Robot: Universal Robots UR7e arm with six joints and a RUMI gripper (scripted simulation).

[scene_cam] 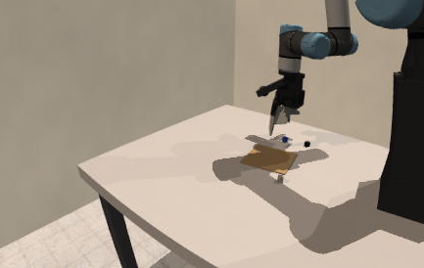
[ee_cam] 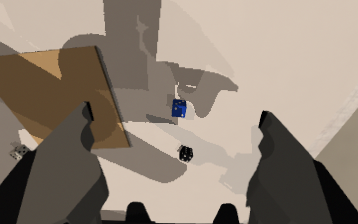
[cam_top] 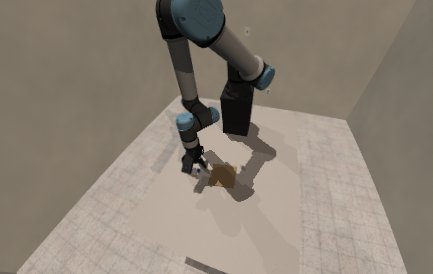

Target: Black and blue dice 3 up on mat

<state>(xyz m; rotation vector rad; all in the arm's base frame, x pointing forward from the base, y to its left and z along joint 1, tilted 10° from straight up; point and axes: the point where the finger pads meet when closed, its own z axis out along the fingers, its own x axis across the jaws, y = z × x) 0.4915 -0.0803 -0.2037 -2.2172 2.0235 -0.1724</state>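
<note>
while tool (ee_cam: 177,165) open, mat (ee_cam: 46,95) holds nothing.

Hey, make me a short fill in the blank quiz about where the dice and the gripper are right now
1. The gripper hangs above the table with its fingers ____.
2. The blue die and the black die both sit ____ the mat.
3. In the wrist view, the die nearer the fingers is the ____ one.
4. The white die lies on the table, ____ the mat.

Missing words: open; off; black; off
</note>
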